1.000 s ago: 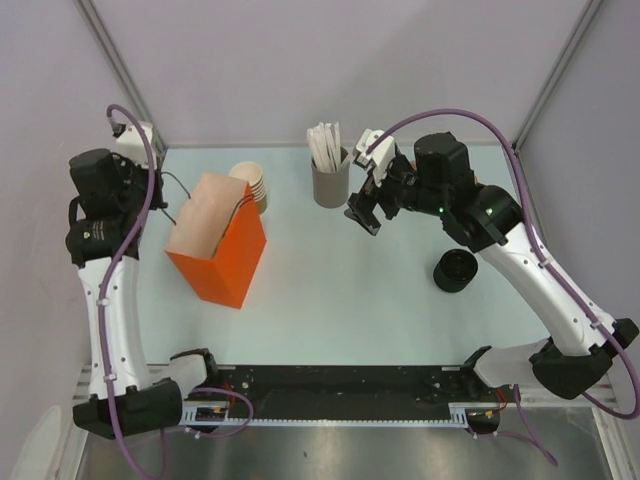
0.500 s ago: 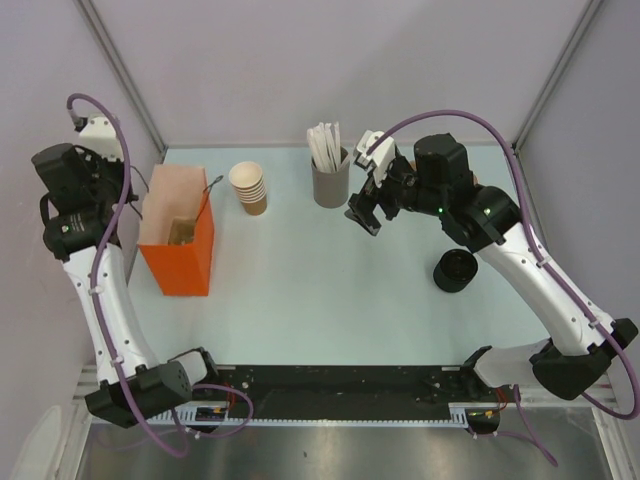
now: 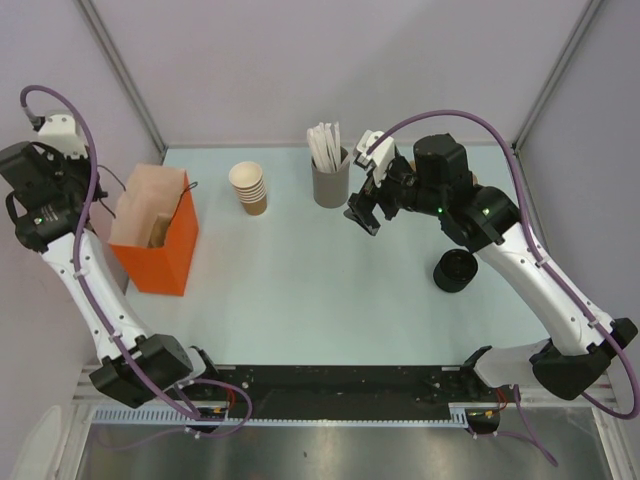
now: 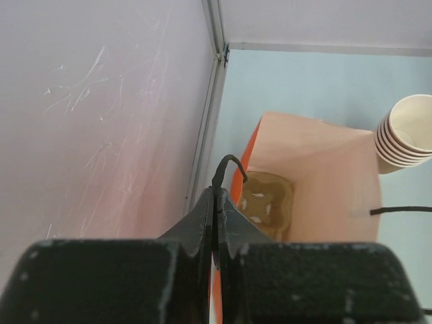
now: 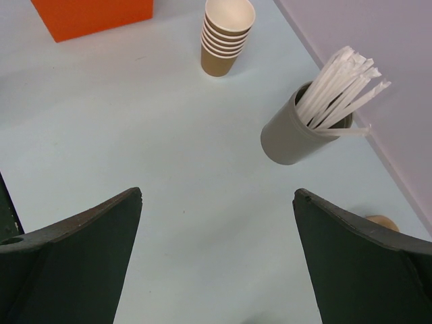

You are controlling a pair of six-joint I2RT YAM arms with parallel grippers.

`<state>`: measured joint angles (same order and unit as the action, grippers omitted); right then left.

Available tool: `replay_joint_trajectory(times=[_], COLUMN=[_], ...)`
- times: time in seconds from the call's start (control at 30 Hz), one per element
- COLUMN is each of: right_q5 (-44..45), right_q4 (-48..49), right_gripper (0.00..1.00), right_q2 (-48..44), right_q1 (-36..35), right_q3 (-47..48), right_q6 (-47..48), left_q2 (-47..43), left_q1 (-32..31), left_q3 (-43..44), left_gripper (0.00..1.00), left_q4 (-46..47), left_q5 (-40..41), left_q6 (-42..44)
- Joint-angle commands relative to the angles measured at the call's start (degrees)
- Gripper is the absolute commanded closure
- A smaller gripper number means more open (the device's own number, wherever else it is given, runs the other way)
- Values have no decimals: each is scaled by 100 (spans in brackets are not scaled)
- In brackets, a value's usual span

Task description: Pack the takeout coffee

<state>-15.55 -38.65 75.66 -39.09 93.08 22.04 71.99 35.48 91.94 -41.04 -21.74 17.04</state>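
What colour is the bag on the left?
Orange outside, pale inside; the bag shows best in the top view.

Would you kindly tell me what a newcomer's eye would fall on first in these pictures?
The bright orange paper bag at the left edge of the table stands out most, its thin black handle pinched in the shut left gripper. Next come the stack of nested brown paper cups and the grey cylindrical holder of white sticks at the rear, with the right gripper wide open beside the holder.
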Motion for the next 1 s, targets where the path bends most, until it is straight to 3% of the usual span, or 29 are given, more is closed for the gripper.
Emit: replay_joint_trajectory(times=[0.0, 0.33, 0.43, 0.67, 0.8, 0.83, 0.97], right_q5=[-71, -62, -62, -62, -71, -71, -53], right_q4=[227, 244, 262, 279, 279, 271, 279], right_gripper=[0, 0, 0, 0, 0, 0, 0], right_q2=[-95, -95, -112, -104, -95, -95, -95], right_q1=[24, 33, 33, 33, 33, 24, 33], right_q3=[26, -18, -70, -123, -132, -132, -114], right_q6=[-86, -95, -86, -86, -86, -86, -86], left_q2=[8, 96, 79, 79, 26, 0, -210], left_q1=[196, 327, 354, 512, 565, 556, 556], left_q3=[289, 105, 61, 52, 78, 87, 148], left_gripper=[96, 92, 87, 57, 47, 37, 26], left_q4=[219, 298, 368, 447, 456, 465, 518], left_q5=[-375, -419, -402, -410, -507, -533, -770], left_q6=[89, 116, 116, 81, 54, 45, -34])
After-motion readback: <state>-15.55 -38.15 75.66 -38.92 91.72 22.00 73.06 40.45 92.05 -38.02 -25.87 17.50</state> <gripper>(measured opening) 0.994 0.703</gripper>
